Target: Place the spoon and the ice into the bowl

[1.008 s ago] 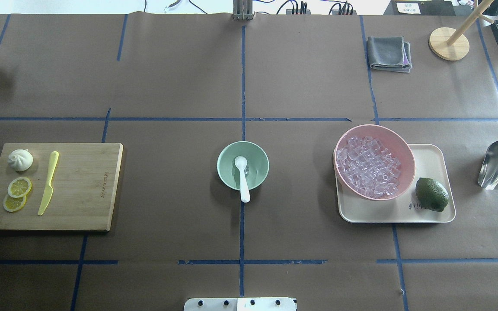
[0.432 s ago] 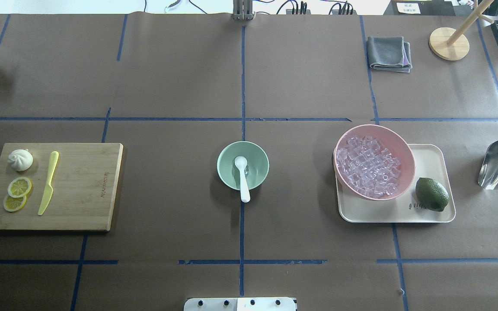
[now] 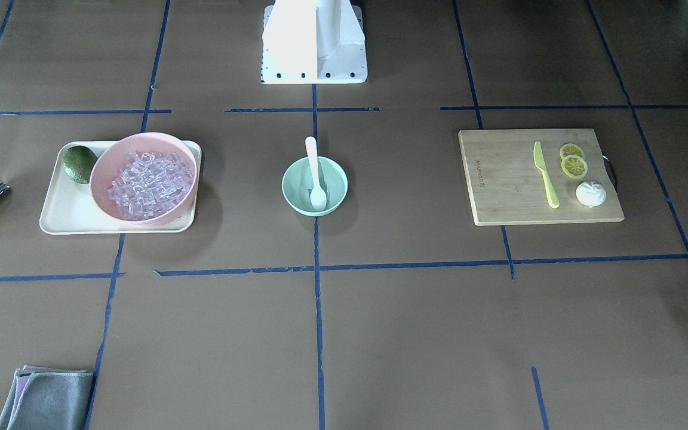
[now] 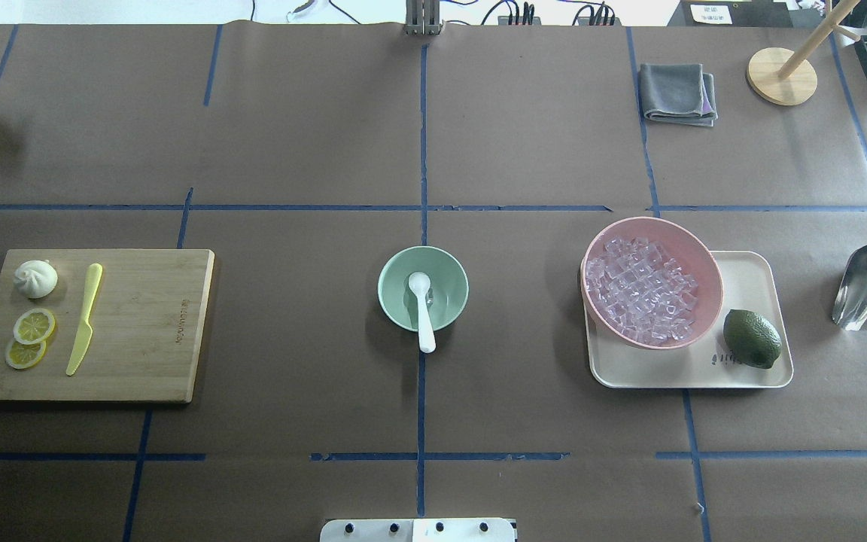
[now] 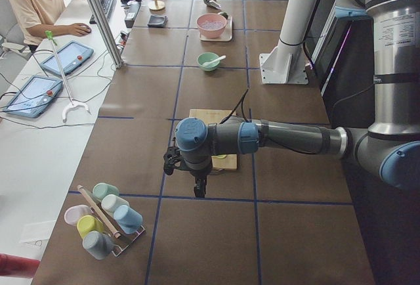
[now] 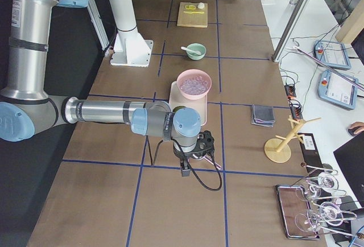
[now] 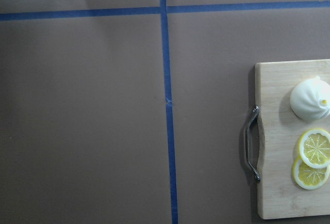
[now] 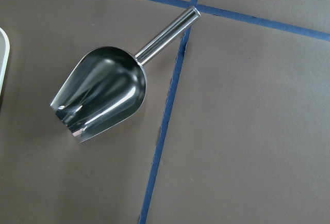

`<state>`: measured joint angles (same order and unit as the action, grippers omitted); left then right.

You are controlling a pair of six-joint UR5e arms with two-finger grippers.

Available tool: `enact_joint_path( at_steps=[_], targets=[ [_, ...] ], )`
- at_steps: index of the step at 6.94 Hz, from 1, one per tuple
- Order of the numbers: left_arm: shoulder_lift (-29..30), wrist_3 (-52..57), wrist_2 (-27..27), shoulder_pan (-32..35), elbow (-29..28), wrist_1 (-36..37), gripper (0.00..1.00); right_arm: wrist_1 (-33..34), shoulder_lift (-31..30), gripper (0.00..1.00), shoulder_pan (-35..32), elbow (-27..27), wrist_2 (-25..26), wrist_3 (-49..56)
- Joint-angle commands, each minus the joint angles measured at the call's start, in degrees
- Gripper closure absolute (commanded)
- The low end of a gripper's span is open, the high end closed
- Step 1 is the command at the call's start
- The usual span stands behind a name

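Nothing on the table (image 4: 313, 135) has moved since a second ago. The pink bowl (image 4: 707, 260) on the right, the green bowl (image 4: 396, 312) in the middle, the metal scoop (image 8: 103, 92) at far right and the spoon (image 4: 424, 316) all lie as before. The spoon rests in the green bowl, so that part looks done. The ice (image 4: 640, 290) stays in the pink bowl (a cube beside the spoon, I cannot tell). The right gripper (image 6: 184, 173) hangs near the scoop, the left gripper (image 5: 199, 192) far left. Whether their fingers are spread or pressed together, I cannot tell.
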<state>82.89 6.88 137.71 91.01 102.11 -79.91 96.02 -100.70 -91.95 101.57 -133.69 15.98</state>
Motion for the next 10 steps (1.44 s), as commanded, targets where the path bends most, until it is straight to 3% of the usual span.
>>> enact_joint_path(
  at_steps=[1, 3, 6, 10],
  targets=[
    [1.4, 0.1, -0.2, 0.3, -3.6, -1.3, 0.0, 0.0, 0.2, 0.01, -0.1, -0.1, -0.1, -0.2],
    [2.4, -0.5, -0.3, 0.3, -6.6, -2.5, 0.0, -0.4, 0.0, 0.01, -0.1, -0.3, 0.1, -0.9],
    [0.4, -4.2, -0.5, 0.7, -3.4, -2.7, 0.0, -0.5, 0.0, 0.01, -0.1, -0.6, -0.3, -1.1],
    [0.4, -6.7, -0.6, 0.7, -3.8, -2.7, 0.0, -0.4, 0.1, 0.01, -0.1, -1.1, -0.4, -1.8]
  ],
)
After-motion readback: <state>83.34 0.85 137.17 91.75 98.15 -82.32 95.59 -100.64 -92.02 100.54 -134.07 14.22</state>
